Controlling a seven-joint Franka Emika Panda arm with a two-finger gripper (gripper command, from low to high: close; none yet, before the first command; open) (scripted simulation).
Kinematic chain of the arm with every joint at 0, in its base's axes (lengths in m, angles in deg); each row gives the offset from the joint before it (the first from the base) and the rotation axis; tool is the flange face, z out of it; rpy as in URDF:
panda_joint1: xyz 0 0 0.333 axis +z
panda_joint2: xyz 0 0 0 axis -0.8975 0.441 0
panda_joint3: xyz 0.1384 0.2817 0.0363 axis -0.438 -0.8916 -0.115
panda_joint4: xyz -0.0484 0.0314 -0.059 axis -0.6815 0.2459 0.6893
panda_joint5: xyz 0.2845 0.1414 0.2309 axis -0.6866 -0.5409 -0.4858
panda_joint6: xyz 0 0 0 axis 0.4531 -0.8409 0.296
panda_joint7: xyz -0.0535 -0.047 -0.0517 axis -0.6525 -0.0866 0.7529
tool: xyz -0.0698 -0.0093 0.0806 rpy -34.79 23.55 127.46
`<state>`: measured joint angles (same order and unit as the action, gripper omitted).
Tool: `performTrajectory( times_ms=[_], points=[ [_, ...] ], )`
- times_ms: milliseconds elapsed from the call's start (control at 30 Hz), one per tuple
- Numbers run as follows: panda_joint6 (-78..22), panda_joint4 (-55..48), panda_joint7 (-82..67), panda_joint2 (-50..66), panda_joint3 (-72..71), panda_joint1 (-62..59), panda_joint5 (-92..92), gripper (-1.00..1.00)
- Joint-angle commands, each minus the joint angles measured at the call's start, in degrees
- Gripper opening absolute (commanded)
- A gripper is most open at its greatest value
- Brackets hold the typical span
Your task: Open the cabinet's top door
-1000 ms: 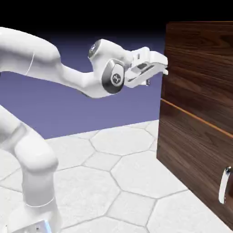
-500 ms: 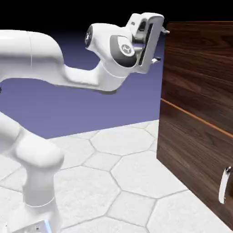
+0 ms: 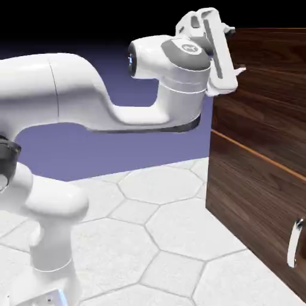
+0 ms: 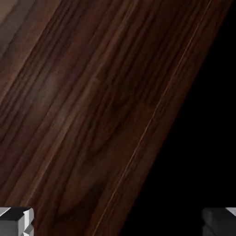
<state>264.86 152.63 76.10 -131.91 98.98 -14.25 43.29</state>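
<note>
The cabinet (image 3: pixel 263 149) is a dark walnut-grain box at the exterior view's right. Its top door (image 3: pixel 269 89) is the upper panel, above a thin orange seam. My gripper (image 3: pixel 235 50) is open at the door's upper left corner, one fingertip above the other and both pointing at the wood. Nothing is between them, and I cannot tell whether they touch the panel. In the hand view, slanted walnut grain of the top door (image 4: pixel 92 106) fills most of the picture, with black at the right. The gripper (image 4: pixel 118 223) shows as two grey fingertips (image 4: pixel 16 221) far apart at the bottom corners.
The lower door (image 3: pixel 251 209) carries a silver handle (image 3: pixel 293 242) near the right edge. The white arm (image 3: pixel 89 101) spans the view from the lower left. The floor (image 3: pixel 155 233) has pale octagon and square tiles.
The hand has risen and swung right, up to the cabinet's upper left corner. The wrist has rolled, so the fingers now stand one above the other. The jaws stayed open.
</note>
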Motion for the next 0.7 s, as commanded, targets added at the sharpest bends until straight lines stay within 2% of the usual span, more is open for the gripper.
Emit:
performTrajectory(
  times_ms=[0, 667],
  points=[
    [0.18, -0.9, -0.99, -0.34, 1.19, 1.06, 2.5, 0.0],
    [3.63, -18.15, -20.06, -6.96, 24.16, 21.46, 50.53, 0.0]
  ],
)
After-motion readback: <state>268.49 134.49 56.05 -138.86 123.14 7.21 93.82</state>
